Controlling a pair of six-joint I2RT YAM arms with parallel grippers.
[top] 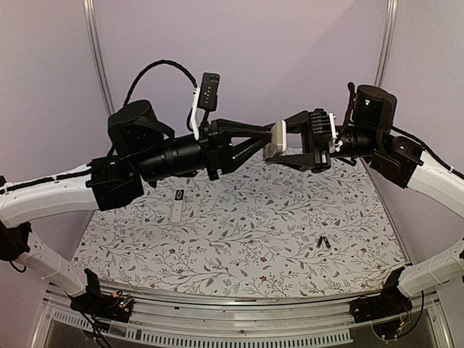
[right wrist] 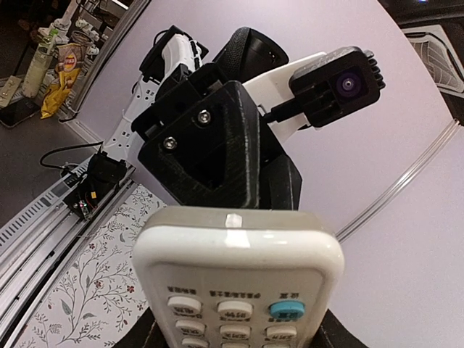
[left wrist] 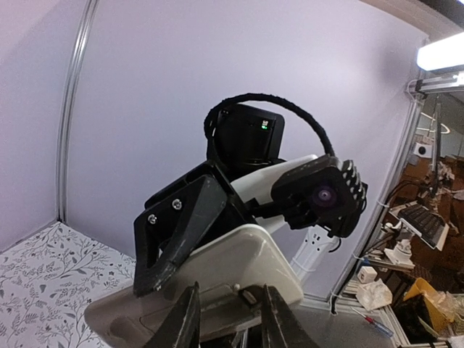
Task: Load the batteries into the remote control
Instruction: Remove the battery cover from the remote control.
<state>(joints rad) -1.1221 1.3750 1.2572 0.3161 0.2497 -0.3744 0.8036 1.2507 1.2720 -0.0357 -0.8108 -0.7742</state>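
With the right claw point(top: 290, 141) holding the remote point(right wrist: 235, 268) aloft, the narrow left claw point(left wrist: 228, 319), possibly pinching something unseen, may lever it loose.

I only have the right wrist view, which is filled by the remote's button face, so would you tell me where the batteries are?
Observer: Two dark batteries lie together on the patterned table, right of centre and toward the near edge, with nothing touching them.
Operator: Thank you. Is anything else lying down there?
Observer: A slim white object lies left of centre, farther back than the batteries.
Operator: And what does the left wrist camera see?
Observer: The remote shows its smooth back there, with the left gripper reaching over its near end. I cannot tell whether the compartment is open.
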